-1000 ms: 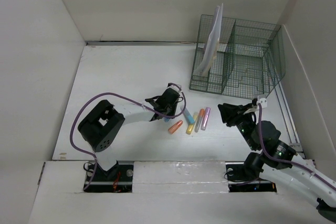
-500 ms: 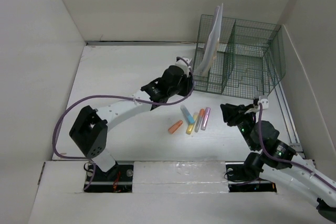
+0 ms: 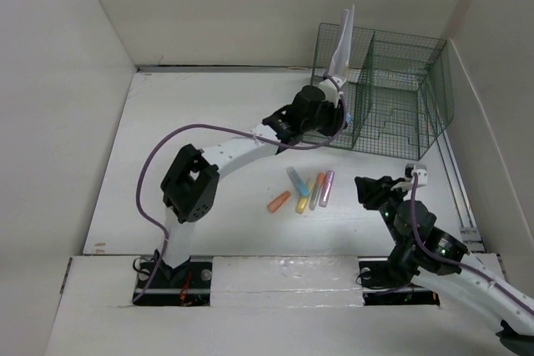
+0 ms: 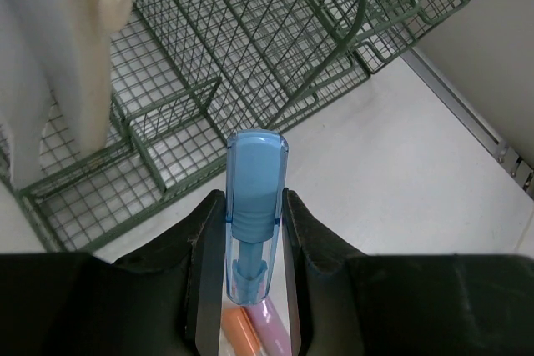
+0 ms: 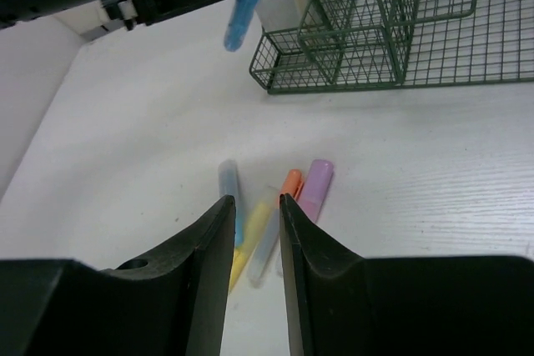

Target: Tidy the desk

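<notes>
The desk (image 3: 200, 114) is a white tabletop. My left gripper (image 3: 335, 116) is shut on a blue highlighter (image 4: 254, 198) and holds it in the air just before the front edge of the dark green wire rack (image 3: 392, 97). The held highlighter also shows in the right wrist view (image 5: 242, 18). Several highlighters lie together on the desk: orange (image 3: 279, 201), blue (image 3: 297, 181), yellow (image 3: 304, 198) and purple (image 3: 326, 188). My right gripper (image 3: 371, 189) hovers to the right of them, its jaws a narrow gap apart and empty (image 5: 256, 202).
White papers (image 3: 340, 56) stand in the rack's left compartment and also show in the left wrist view (image 4: 58, 56). White walls enclose the desk on three sides. The rack sits at the back right corner.
My left arm has swung from the highlighter pile up and right to the rack, carrying the blue highlighter. My right gripper has drifted slightly down.
</notes>
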